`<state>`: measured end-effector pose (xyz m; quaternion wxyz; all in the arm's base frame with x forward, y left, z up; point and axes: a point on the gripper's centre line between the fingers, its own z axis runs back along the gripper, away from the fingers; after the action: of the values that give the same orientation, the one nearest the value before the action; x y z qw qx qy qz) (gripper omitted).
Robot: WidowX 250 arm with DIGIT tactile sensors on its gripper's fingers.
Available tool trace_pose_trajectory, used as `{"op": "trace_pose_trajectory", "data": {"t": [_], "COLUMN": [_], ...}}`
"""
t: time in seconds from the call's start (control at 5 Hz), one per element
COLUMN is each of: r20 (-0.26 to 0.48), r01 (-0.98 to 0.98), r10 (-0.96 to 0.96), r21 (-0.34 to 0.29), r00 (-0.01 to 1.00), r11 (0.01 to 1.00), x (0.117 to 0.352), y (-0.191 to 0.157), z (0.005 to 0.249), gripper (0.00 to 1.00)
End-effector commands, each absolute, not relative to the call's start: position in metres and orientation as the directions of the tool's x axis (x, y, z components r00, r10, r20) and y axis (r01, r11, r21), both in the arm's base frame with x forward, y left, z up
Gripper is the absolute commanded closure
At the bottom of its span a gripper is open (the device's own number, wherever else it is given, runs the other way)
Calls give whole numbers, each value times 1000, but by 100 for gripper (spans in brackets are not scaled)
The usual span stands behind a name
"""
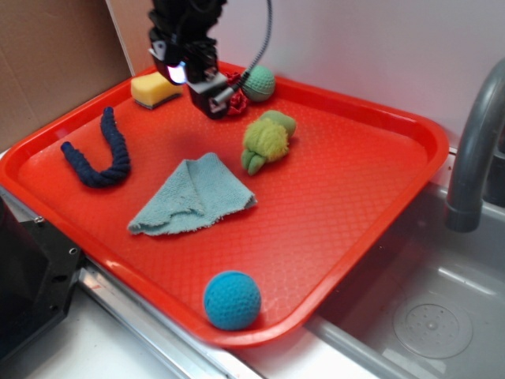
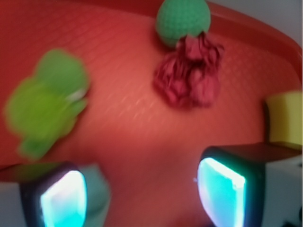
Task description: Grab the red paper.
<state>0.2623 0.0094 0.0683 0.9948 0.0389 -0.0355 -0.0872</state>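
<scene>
The red paper [image 2: 189, 75] is a small dark red crumpled wad lying on the tray, touching the green knitted ball [image 2: 183, 21] behind it. In the exterior view the red paper [image 1: 233, 99] peeks out at the tray's far side, partly hidden by the gripper [image 1: 213, 99], with the green ball [image 1: 259, 83] to its right. In the wrist view my gripper [image 2: 142, 194] is open, its two glowing fingertips spread wide with only bare tray between them. The paper lies ahead of the jaws, slightly toward the right finger [image 2: 222, 189].
On the red tray [image 1: 379, 213]: a yellow sponge [image 1: 155, 89] at the far left, a navy rope [image 1: 99, 154], a light blue cloth [image 1: 193, 197], a lime green plush [image 1: 268, 138], a blue ball [image 1: 232, 300] near the front edge. A grey faucet [image 1: 473, 150] and sink stand right.
</scene>
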Motion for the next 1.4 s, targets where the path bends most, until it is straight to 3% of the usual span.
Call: {"op": "trace_pose_trajectory", "data": {"t": [0.0,0.4,0.6,0.8,1.2], "r20": [125,162,107,45,6], "r01": [131,120,137,140,123], "r10": [-155,-149,-155,-149,-126], "r21": [178,181,158,156,180], "r00": [980,975,982,988,992], "r11": [975,976,978,978,976], "x": [319,352,350,334,312], "y": [30,37,31,29,37], "z": [66,74,56,45,38], "gripper": [0,0,0,0,0]}}
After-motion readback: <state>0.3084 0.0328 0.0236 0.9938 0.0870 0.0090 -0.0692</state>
